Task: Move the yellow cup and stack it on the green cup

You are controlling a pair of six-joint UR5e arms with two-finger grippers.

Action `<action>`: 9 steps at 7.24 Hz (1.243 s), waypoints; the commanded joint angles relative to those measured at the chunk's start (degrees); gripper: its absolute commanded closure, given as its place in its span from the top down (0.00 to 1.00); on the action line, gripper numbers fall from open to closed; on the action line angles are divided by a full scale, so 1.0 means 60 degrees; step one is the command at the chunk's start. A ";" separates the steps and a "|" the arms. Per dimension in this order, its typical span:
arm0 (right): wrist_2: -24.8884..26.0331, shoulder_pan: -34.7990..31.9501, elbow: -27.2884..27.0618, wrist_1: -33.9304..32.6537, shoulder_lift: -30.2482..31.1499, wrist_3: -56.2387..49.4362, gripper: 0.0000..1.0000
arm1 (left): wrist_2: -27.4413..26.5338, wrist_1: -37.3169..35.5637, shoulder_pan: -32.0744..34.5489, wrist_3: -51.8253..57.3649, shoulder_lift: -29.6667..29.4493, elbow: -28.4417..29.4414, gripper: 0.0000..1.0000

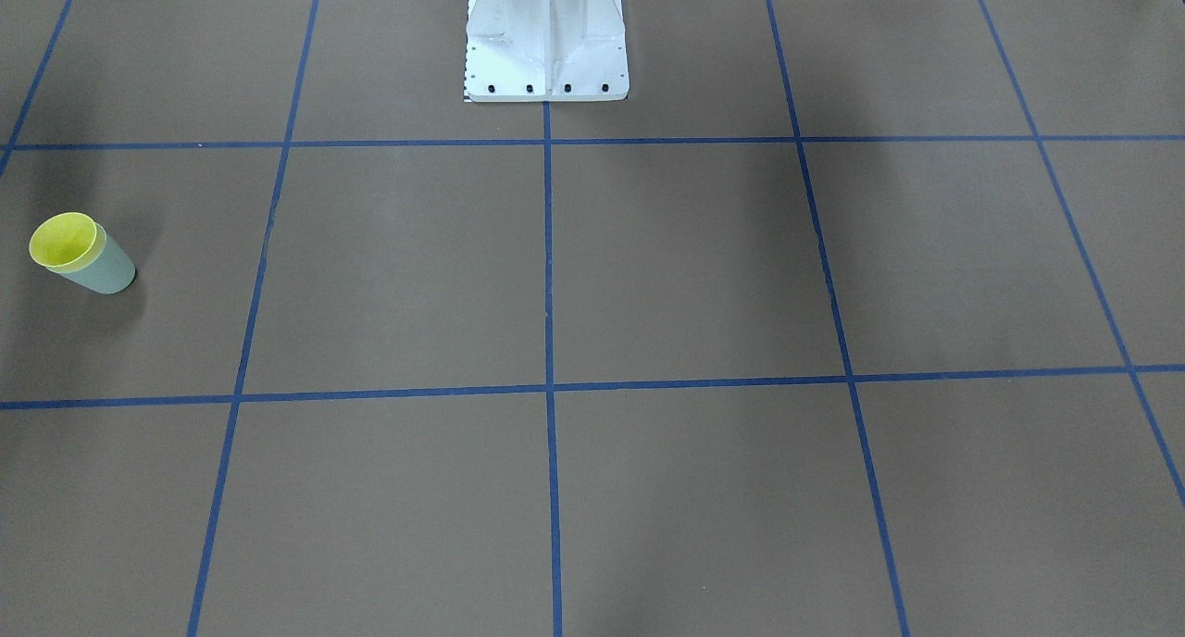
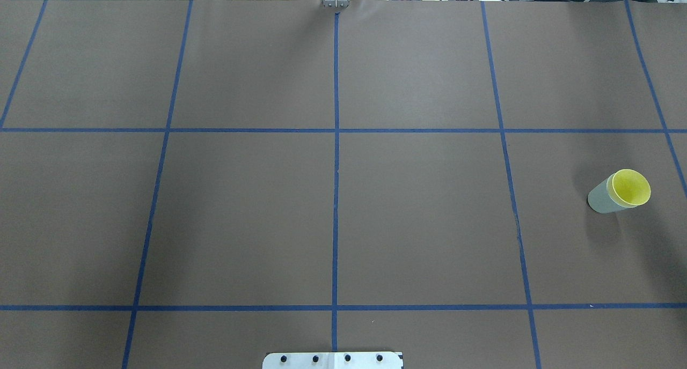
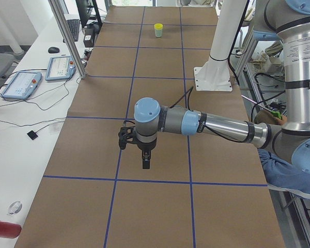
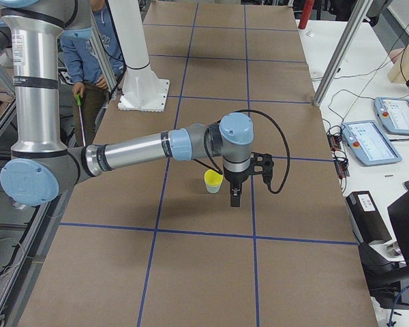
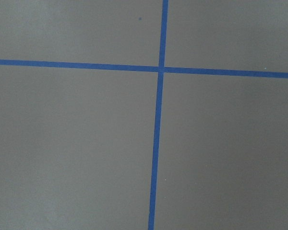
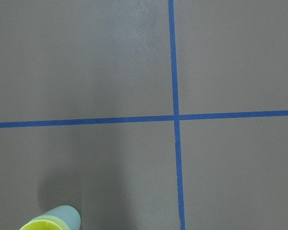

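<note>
The yellow cup (image 2: 631,187) sits nested inside the green cup (image 2: 600,199), both upright on the brown table at the robot's right end. The stack also shows in the front-facing view, with the yellow cup (image 1: 63,239) in the green cup (image 1: 109,270), and at the bottom left of the right wrist view (image 6: 41,225). My right gripper (image 4: 234,199) hangs just beside the stack (image 4: 213,180), apart from it. My left gripper (image 3: 146,164) hangs over bare table far from the cups. Both grippers are open.
Blue tape lines (image 2: 336,144) divide the table into squares. The white robot pedestal (image 1: 546,44) stands at the table's near middle edge. Tablets and cables lie on a side bench (image 4: 378,139). A person (image 4: 88,48) stands behind the robot.
</note>
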State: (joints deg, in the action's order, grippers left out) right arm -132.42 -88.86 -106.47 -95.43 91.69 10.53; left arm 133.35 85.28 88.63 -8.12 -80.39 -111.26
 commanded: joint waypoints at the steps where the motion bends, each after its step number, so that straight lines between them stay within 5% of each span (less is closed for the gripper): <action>1: -0.0078 0.0015 0.0078 0.0011 -0.0077 0.0017 1.00 | 0.0505 0.0053 -0.0007 -0.0009 0.0010 -0.0251 1.00; 3: -0.0123 0.0015 0.0122 -0.0018 0.0053 0.0017 1.00 | 0.0642 0.0025 0.0081 -0.0009 -0.0005 -0.1520 1.00; 5: -0.0050 0.0001 0.0006 -0.0032 0.0142 0.0017 1.00 | 0.0612 -0.0120 0.0052 -0.0053 -0.0020 -0.1322 1.00; 8: 0.0009 -0.0014 -0.0053 0.0026 0.0347 0.0017 1.00 | -0.0658 -0.0107 0.0023 -0.0038 -0.0486 0.0972 1.00; 9: 0.0024 -0.0043 -0.0213 0.0026 0.0420 0.0017 1.00 | -0.0633 -0.0078 0.0023 0.0034 -0.0488 0.1037 1.00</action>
State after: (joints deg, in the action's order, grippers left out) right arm -132.42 -88.97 -106.95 -95.32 93.70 10.64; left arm 130.93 84.60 88.80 -8.19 -82.72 -107.53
